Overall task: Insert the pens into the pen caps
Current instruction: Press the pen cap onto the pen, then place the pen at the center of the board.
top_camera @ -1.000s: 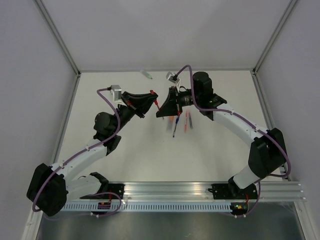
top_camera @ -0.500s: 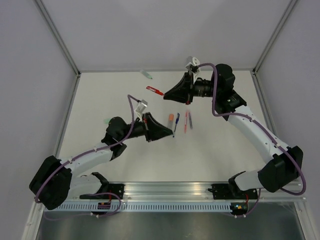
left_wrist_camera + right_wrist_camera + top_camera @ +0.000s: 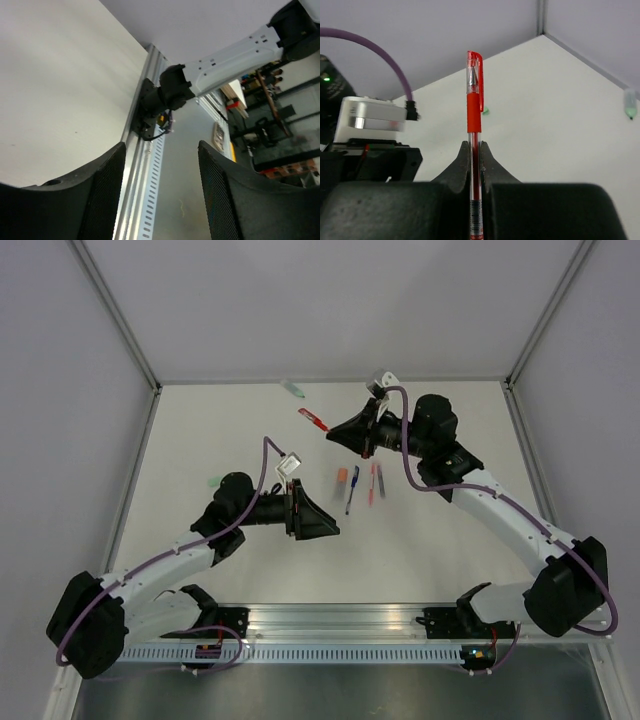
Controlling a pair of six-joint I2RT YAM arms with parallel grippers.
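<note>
Two fingers of the right gripper (image 3: 474, 150) are pinching a capped red pen (image 3: 474, 100) at upper centre of the overhead view, while the left gripper (image 3: 160, 195) is hovering with jaws apart, empty, below-left of loose pens (image 3: 352, 490) lying at frame centre; an uncapped green marker is lying farther up.

You count four pens, one red capped pen (image 3: 312, 420) at 12 o'clock, blue pen (image 3: 352, 490), red pen (image 3: 373, 484), dark pen (image 3: 381, 480) mid-table, one orange cap (image 3: 341, 476), one uncapped green marker (image 3: 293, 388) at 11 o'clock, one green speck (image 3: 212, 481) at 9 o'clock.
</note>
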